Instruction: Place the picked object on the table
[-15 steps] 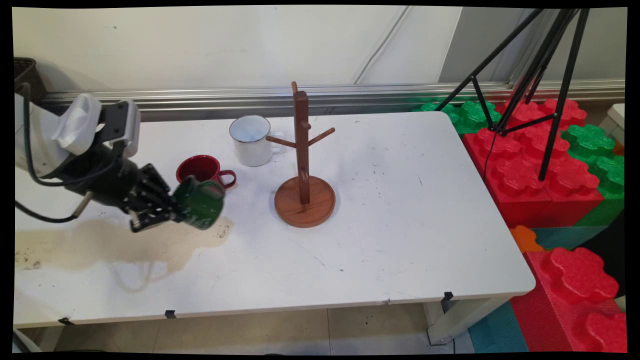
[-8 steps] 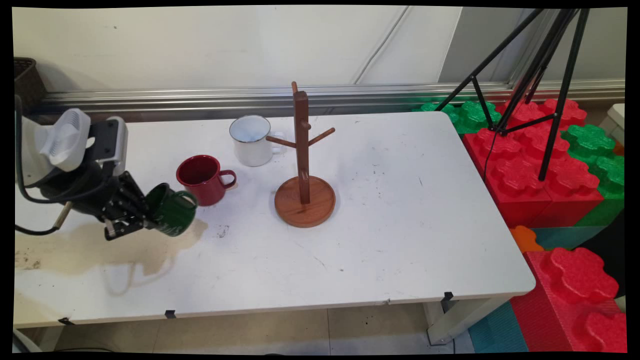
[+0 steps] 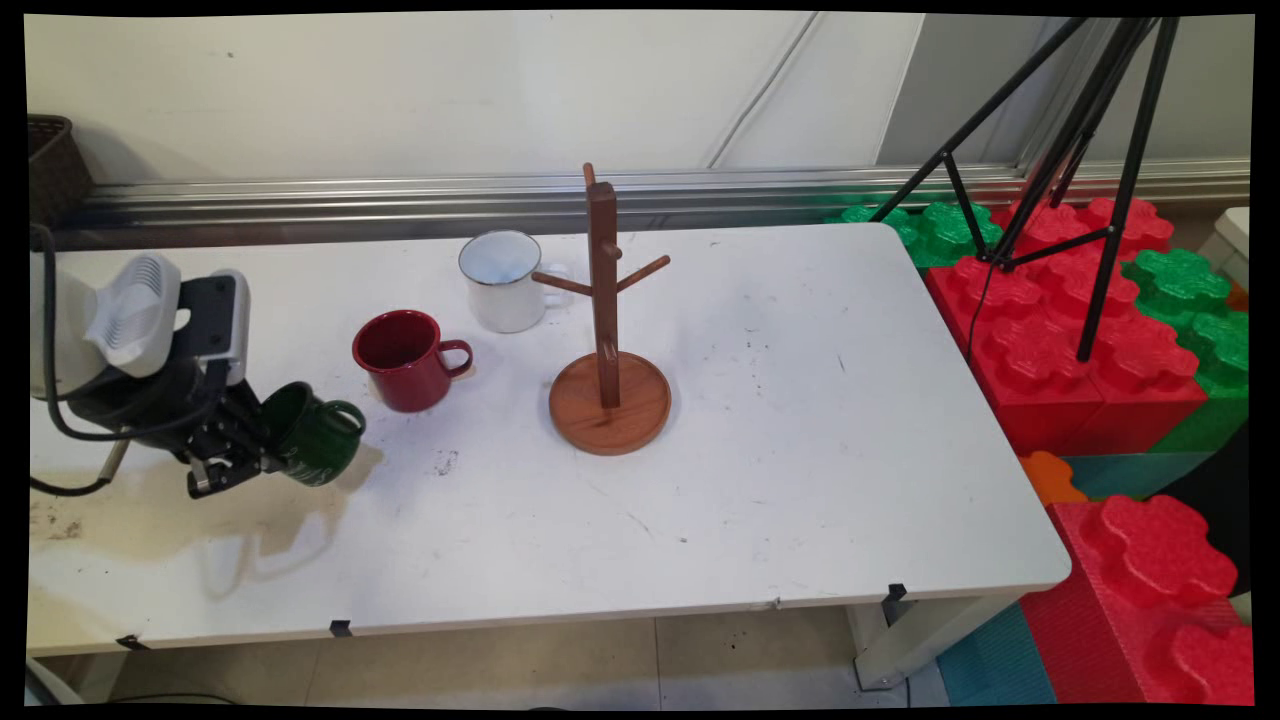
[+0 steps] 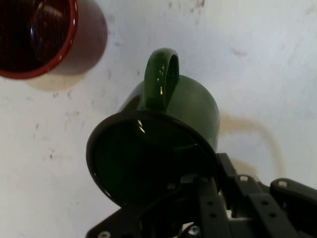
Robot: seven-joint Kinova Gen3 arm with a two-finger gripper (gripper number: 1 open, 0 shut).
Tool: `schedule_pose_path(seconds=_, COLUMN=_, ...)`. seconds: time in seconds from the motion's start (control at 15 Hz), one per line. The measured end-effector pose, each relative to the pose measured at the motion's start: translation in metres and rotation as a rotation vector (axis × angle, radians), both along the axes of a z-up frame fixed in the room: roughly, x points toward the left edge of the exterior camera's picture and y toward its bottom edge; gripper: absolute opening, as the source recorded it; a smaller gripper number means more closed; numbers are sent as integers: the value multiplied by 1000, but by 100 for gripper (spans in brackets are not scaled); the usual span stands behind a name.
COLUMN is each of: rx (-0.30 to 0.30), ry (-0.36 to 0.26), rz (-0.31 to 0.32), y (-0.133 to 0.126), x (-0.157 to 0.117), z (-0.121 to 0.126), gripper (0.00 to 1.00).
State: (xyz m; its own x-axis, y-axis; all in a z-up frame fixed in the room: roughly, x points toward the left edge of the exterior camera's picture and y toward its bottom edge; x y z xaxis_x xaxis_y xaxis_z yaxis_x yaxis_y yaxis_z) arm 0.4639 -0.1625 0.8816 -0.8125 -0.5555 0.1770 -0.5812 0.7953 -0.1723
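- One green mug (image 3: 312,436) sits clenched in the hand (image 3: 262,448), gripped at its rim, with one finger (image 4: 208,198) reaching inside the dark mouth; it hangs tilted, mouth turned back toward the hand and handle uppermost.
- Judged from the shadow beneath, the mug's base hovers close over the bench (image 3: 760,400), so any lowering should be slow and the mug brought level first, or its lower edge will likely touch before the rest.
- A rim grip on a glossy enamel wall looks liable to slip, so steady, unhurried motion seems wise.
- Just beyond the mug's handle, ahead of the hand and a little to one side, stands the red mug (image 3: 402,358), near but apart; that is the tightest gap.
- Farther ahead are the white mug (image 3: 503,279) and the wooden mug tree (image 3: 608,330), well apart from the hand.
- Under the hand lies a brownish shadow (image 3: 120,500) on the bench.
- Open bench spreads widely past the mug tree; the bench's near edge runs alongside the hand with fair room, while a black tripod (image 3: 1090,130) and the red and green blocks (image 3: 1080,330) stand off the far end.
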Motion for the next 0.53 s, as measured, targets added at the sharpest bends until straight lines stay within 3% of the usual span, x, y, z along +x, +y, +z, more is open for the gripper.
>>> schedule_pose_path(seconds=0.53, rx=15, ry=-81, rz=16, y=0, x=7, z=-22, gripper=0)
